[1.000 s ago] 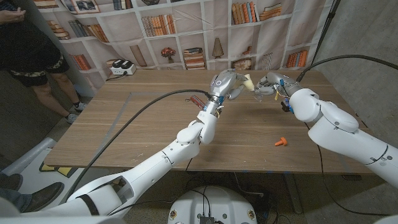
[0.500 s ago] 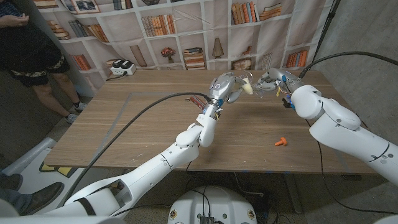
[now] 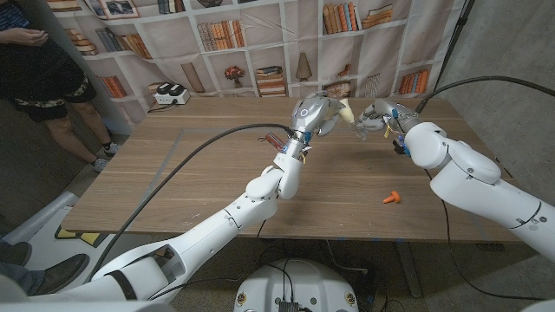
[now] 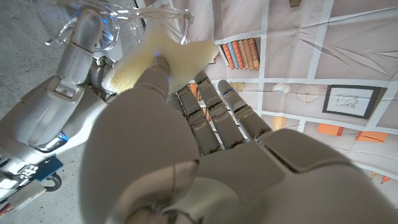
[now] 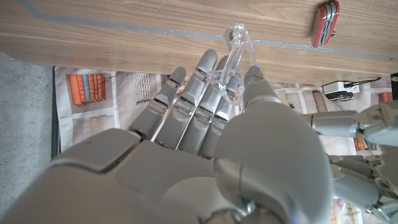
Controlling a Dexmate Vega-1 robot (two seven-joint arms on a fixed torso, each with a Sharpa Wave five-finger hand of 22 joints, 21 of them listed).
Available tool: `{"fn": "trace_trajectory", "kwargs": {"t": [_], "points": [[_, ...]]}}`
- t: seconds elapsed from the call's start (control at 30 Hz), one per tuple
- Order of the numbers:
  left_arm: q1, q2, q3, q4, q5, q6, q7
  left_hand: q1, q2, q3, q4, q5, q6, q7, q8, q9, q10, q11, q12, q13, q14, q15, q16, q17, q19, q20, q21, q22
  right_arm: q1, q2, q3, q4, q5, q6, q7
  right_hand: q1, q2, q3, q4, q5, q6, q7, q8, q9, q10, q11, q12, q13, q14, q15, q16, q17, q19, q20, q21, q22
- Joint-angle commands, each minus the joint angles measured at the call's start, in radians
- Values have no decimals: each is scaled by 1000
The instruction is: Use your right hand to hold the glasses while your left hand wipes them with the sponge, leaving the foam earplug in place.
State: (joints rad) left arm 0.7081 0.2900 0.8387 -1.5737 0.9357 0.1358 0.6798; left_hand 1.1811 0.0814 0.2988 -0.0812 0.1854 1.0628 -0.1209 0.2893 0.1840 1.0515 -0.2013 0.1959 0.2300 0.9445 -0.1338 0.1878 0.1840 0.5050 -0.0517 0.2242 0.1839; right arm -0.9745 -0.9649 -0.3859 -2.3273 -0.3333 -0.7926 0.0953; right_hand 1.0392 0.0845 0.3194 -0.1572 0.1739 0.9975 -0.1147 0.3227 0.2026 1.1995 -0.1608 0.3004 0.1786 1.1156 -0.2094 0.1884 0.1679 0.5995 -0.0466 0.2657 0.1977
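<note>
Clear-plastic glasses (image 3: 371,116) are pinched in your right hand (image 3: 388,117) above the worktop's (image 3: 208,173) far side, and your left hand (image 3: 317,115), gripping the sponge (image 3: 346,111), is close beside them. So you're mid-wipe, with the orange earplug (image 3: 392,198) untouched.

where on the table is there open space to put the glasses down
The widest bare wood is the table's left half, beside the left arm. A smaller patch lies between that arm and the orange earplug. It is crowded at the far middle, where the left hand with the sponge meets the right hand holding the glasses.
</note>
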Motion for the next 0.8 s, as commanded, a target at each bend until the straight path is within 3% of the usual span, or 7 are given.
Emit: {"fn": "trace_trajectory", "kwargs": {"t": [0.03,0.27,0.53,0.8], "points": [[44,10,-7,-15,-24,18,-28,4,1,50,40,5,25,15,7,4,7,0,7,6,-3,-86,1,2,-5,-62,-5,1,22,2,-15,0,-8,3,6,11,10,9,-1,6,99,-93,3,4,48,-41,-3,5,6,-11,-4,2,10,2,8,2],[41,-2,-10,-9,-18,31,-9,4,0,53,41,5,27,17,8,4,7,0,7,5,-3,-85,1,3,-6,-61,-5,1,20,-7,-5,-20,-4,7,13,10,9,12,-1,6,99,-94,0,4,48,-40,-5,5,3,-11,-7,2,9,2,7,2],[-11,-27,-2,32,-4,14,24,4,-1,55,42,4,28,18,8,4,9,0,7,4,-4,-85,1,2,-7,-60,-5,1,-36,-21,58,-63,34,14,15,11,8,14,-2,6,102,-94,-1,4,50,-39,-6,5,0,-12,-8,2,9,3,7,2],[-21,-37,-7,47,-27,3,26,2,-2,57,43,4,29,15,7,4,10,0,8,4,-4,-85,1,2,-8,-60,-5,1,-61,-26,72,-78,35,2,13,11,6,17,-2,6,105,-92,-3,4,53,-39,-7,5,-2,-10,-9,2,8,5,7,2]]}}
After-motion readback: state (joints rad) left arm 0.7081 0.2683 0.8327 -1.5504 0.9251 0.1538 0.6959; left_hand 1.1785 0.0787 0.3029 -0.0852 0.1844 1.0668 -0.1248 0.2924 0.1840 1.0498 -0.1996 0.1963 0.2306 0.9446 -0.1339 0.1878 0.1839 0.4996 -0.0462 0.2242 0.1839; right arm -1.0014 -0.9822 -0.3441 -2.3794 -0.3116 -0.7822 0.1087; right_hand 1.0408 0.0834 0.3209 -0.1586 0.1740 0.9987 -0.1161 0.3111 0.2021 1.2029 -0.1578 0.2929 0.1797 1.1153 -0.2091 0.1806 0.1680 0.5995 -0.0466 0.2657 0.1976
